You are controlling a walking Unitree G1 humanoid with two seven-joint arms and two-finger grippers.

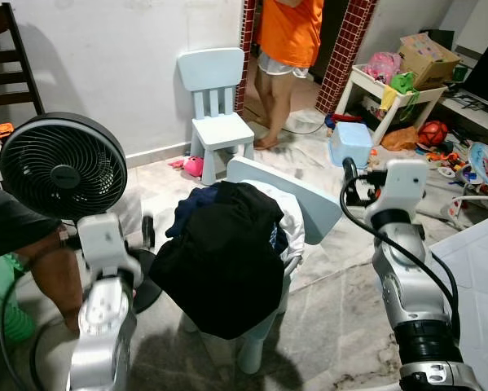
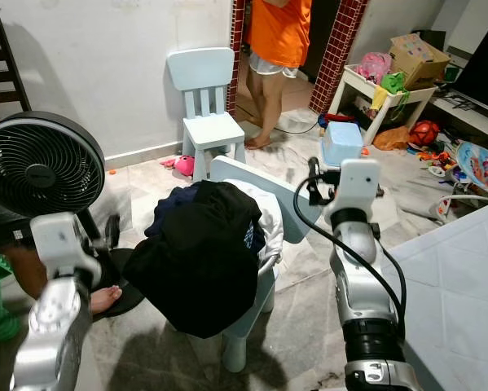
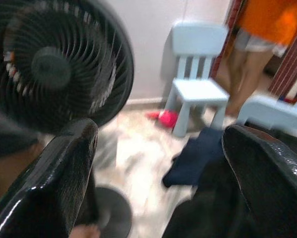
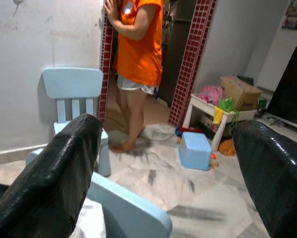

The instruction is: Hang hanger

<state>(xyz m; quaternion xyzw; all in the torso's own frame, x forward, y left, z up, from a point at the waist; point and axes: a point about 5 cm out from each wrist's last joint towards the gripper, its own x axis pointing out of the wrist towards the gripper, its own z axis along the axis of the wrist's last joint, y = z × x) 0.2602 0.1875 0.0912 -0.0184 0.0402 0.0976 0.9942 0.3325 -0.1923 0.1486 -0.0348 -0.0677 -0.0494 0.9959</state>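
1. Flanking a small chair at the near edge, the left gripper (image 3: 160,134) and the right gripper (image 4: 168,126) are hovering with their black fingers spread wide apart, gripping nothing.
2. Between the two arms, a pile of clothes (image 1: 227,261) is covering the seat of the near blue chair (image 1: 313,204). A black garment is draping over the front edge, with navy and white cloth behind it. Whether a hanger is lying in the pile, and which way it is pointing, cannot be told.
3. Bare marble floor (image 1: 341,309) is opening to the right of the chair, running up to a white tiled surface (image 1: 480,269) at the right edge.
4. On the left, a black fan (image 1: 63,165) is standing just beside the left arm, and a person's leg (image 1: 56,277) is crowding that side below it.
5. Farther back, a second blue chair (image 1: 219,106) is standing against the white wall, with more floor lying between the two chairs.
6. At the doorway beyond, a person in an orange shirt (image 1: 288,41) is standing, with a blue stool (image 1: 351,142) and a toy-laden white table (image 1: 390,94) to the right.
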